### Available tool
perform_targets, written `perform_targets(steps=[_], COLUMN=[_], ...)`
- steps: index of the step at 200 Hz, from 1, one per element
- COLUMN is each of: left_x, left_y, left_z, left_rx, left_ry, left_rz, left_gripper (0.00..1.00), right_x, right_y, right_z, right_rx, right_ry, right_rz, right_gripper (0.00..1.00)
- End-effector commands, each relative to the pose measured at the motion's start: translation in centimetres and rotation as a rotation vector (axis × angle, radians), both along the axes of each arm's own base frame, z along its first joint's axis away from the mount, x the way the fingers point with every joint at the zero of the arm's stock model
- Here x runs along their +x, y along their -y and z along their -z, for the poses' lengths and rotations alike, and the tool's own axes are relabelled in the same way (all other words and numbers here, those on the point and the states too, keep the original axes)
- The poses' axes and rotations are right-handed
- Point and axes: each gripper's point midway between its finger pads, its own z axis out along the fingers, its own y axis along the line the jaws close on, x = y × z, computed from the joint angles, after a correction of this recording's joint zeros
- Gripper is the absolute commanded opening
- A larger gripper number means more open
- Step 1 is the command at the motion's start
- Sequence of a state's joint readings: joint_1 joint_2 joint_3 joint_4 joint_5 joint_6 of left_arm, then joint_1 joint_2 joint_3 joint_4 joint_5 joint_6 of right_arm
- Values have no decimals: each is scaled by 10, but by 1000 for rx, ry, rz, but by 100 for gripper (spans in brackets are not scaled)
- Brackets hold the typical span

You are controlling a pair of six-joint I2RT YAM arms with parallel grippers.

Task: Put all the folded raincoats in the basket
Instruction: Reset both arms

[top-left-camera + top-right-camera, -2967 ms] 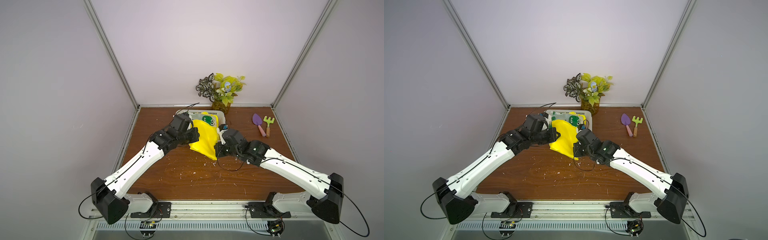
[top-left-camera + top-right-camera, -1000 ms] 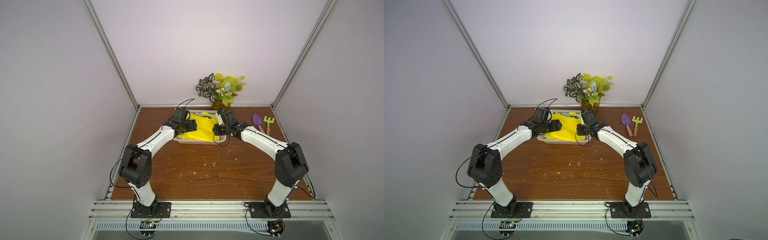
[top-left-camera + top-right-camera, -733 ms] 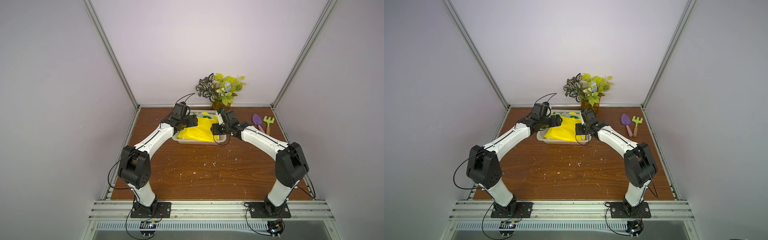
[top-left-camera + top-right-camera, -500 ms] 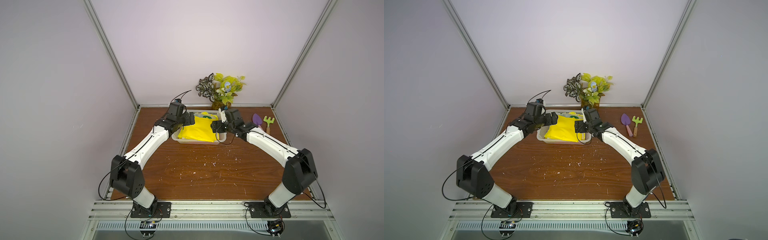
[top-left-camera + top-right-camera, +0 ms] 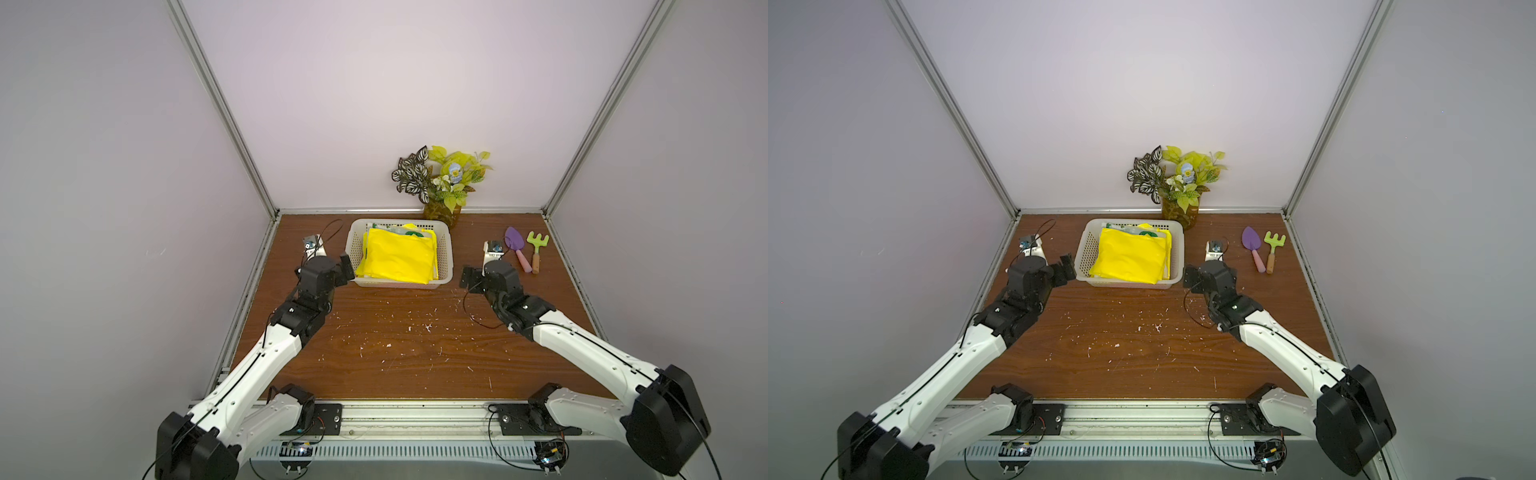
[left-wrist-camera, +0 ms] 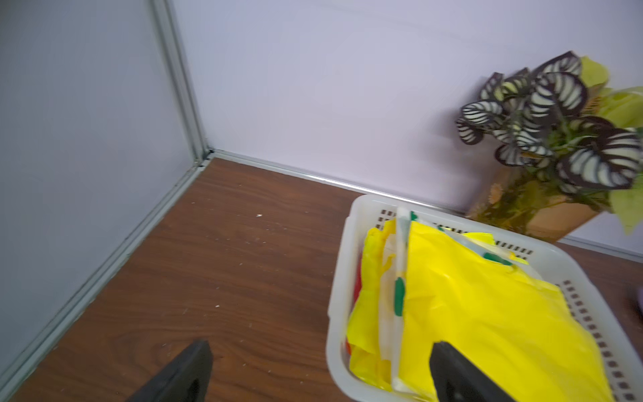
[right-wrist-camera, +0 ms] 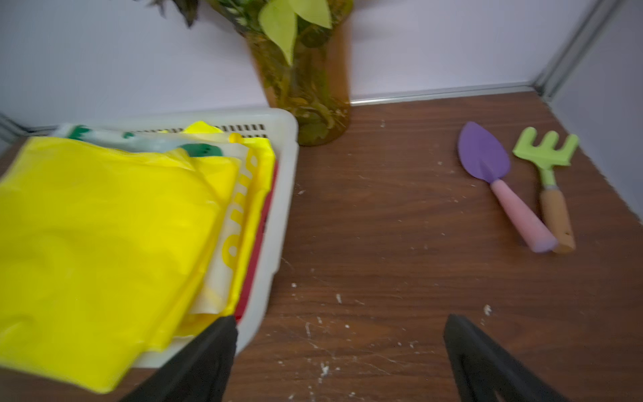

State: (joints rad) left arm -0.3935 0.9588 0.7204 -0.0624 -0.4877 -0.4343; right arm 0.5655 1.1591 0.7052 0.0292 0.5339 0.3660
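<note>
a brown wood-grain tabletop point(image 5: 395, 340) fills the floor of the pale-walled cell, and two white-and-black robot arms reach across it from the near edge, the left arm point(image 5: 266, 357) and the right arm point(image 5: 582, 349). toward the back wall stands the rectangular white plastic basket with perforated sides point(image 5: 399, 284), shown in both top views point(image 5: 1125, 284). the folded bright yellow raincoat point(image 5: 399, 259) lies flat inside it, filling most of the floor, with green-and-white printed edges showing at the far end. a potted plant with striped dark leaves and lime-green leaves point(image 5: 444, 183) sits just behind the basket's far right corner. the left gripper point(image 6: 320, 355) hangs just beside the basket's near left corner, its black fingers spread wide and holding nothing. the right gripper point(image 7: 339, 334) hangs near the basket's near right corner, likewise spread wide and empty. well to the right lie a toy trowel with a purple blade and pink handle point(image 5: 517, 249) and, just beside it, a small green toy rake with an orange handle point(image 5: 536, 249).
</note>
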Motion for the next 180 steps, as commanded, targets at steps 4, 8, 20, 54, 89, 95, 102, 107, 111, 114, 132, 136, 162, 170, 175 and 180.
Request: perform_targets(steps=[4, 8, 20, 54, 89, 95, 102, 107, 111, 114, 132, 136, 162, 170, 175, 180], left_x=[-15, -15, -19, -18, -15, -15, -14, -14, -13, -13, -13, -13, -17, -17, -16, -16], left_y=[-38, -38, -43, -71, -90, -91, -92, -93, -92, -92, -91, -91, -87, -85, -85, -84], left_z=[11, 13, 23, 37, 63, 66, 69, 71, 73, 74, 82, 83, 90, 89, 89, 88], left_rx=[83, 92, 146, 256, 203, 200, 203, 209, 214, 218, 241, 245, 253, 260, 264, 269], left_ry=[79, 98, 131, 176, 243, 249, 250, 246, 242, 239, 232, 232, 259, 263, 262, 265], left_rz=[-172, -170, -179, -305, -313, -306, -303, -299, -294, -291, -270, -268, -231, -220, -216, -211], left_gripper=[97, 97, 97, 97, 97, 97, 97, 97, 97, 97, 96, 96, 95, 95, 95, 95], right_x=[-2, -2, -3, 16, 30, 29, 28, 29, 29, 29, 26, 25, 30, 33, 34, 34], right_y=[51, 55, 65, 99, 118, 123, 128, 130, 132, 134, 144, 144, 145, 144, 143, 144], right_z=[-1, 2, 16, 36, 32, 34, 36, 38, 40, 42, 48, 49, 55, 57, 57, 57], right_rx=[-134, -157, -219, -228, -314, -313, -299, -290, -285, -280, -246, -233, -190, -191, -190, -188], right_ry=[127, 135, 139, 91, 205, 216, 226, 228, 227, 230, 267, 280, 285, 275, 278, 275], right_rz=[226, 236, 256, 367, 372, 377, 386, 378, 377, 378, 372, 362, 315, 300, 293, 295], right_gripper=[100, 99, 99, 99, 99, 99, 99, 99, 99, 99, 99, 99, 99, 99, 99, 99])
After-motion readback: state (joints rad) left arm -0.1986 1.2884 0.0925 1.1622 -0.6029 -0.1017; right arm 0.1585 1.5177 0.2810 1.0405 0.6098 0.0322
